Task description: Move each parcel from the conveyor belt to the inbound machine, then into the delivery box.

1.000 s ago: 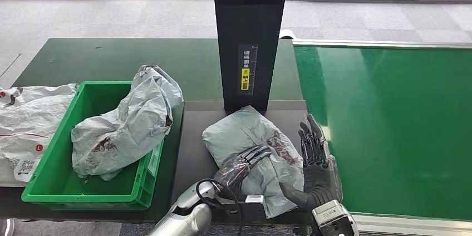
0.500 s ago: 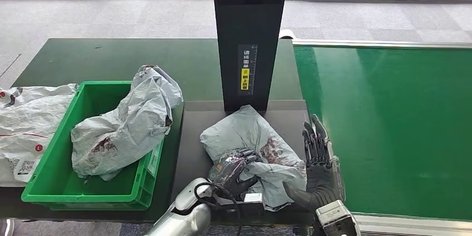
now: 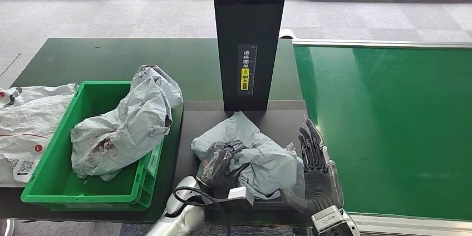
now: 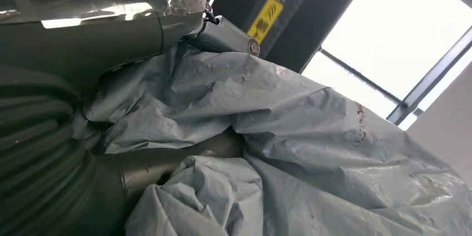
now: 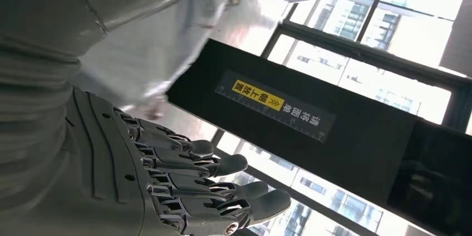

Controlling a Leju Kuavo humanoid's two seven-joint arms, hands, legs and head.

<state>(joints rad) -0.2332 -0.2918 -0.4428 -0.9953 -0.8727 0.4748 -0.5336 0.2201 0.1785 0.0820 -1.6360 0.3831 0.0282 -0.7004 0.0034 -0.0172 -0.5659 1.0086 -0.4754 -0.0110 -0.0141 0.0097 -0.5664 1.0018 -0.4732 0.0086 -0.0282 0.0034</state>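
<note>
Left robot hand [image 3: 218, 162] now clenched on grey parcel [image 3: 261, 155], dragged left; right robot hand [image 3: 317, 166] open, fingers straight, beside it.

The left hand [image 3: 218, 162] now has its fingers closed into the grey parcel [image 3: 261, 155] on the dark platform [image 3: 195, 124]; a second ago they lay flat on top of it. The hand sits further left than before, and the parcel is dragged left with it, bunched and crumpled where it was flatter. The right hand [image 3: 314, 161] stays flat against the parcel's right edge, shifted slightly nearer.
</note>
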